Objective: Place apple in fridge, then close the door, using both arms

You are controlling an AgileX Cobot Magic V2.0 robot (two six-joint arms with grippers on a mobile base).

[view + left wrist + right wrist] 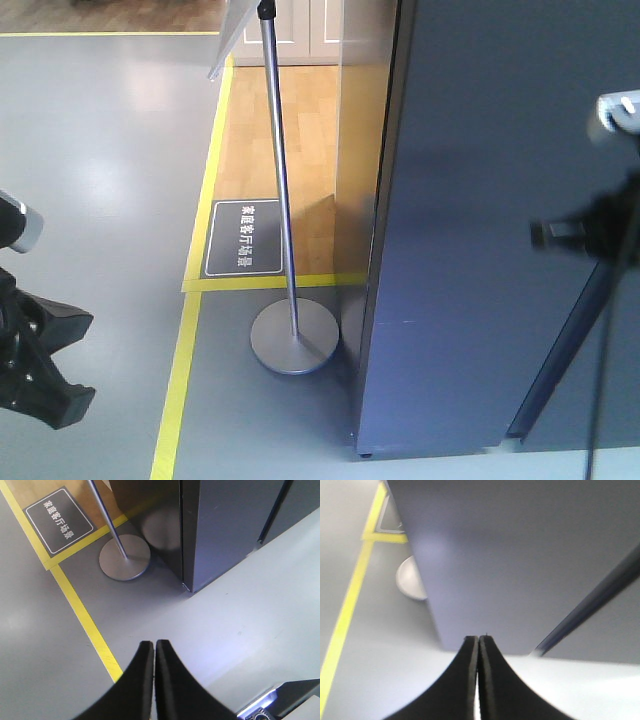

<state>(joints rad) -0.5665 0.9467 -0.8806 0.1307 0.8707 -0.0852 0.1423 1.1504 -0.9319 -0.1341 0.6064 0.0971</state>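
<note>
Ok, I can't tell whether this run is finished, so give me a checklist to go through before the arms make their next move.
1. Fridge door shut: ok, its dark grey front looks flush, no white interior showing in any view.
2. Apple out of both grippers: ok, none is visible; whether it sits inside the fridge cannot tell.
3. Left gripper empty: ok, fingers pressed together over bare floor.
4. Right gripper empty: ok, fingers closed, pointing at the fridge front.
5. Right gripper off the fridge: cannot tell, the tips look very near it.
6. Sign stand clear of the arms: ok, it stands left of the fridge.
</note>
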